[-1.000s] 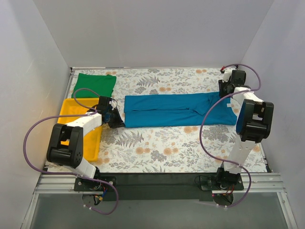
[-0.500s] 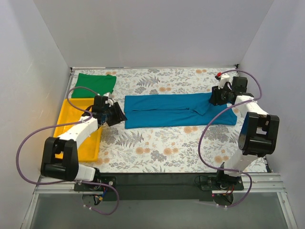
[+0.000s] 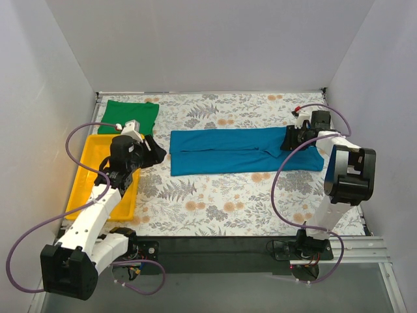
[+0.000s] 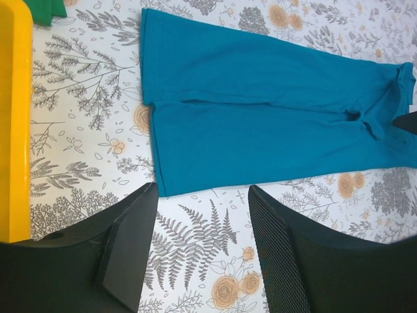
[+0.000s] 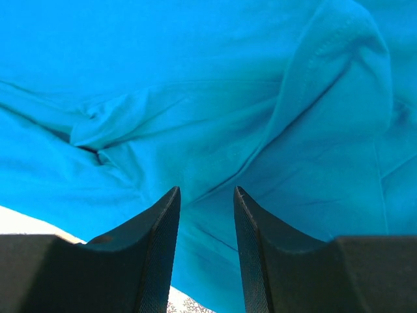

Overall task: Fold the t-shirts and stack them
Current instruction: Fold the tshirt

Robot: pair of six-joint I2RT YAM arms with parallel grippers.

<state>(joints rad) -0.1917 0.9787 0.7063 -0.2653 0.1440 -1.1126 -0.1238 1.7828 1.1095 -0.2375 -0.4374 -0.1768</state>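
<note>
Teal shirt (image 3: 244, 150) lies stretched out sideways, green shirt (image 3: 130, 116) folded at far left. My left gripper (image 4: 202, 189) has let go of the teal hem and backed off, jaws spread. My right gripper (image 5: 205, 189) has parted too, over the sleeve end.

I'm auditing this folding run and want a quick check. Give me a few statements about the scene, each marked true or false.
1. The teal t-shirt lies on the table, folded into a long strip. True.
2. The green t-shirt lies inside the yellow tray. False: it lies on the table beyond the tray, at the far left corner.
3. The left end effector grips the teal t-shirt. False: it is open and empty, beside the shirt's left edge.
4. The right end effector is over the teal t-shirt's right end. True.
</note>
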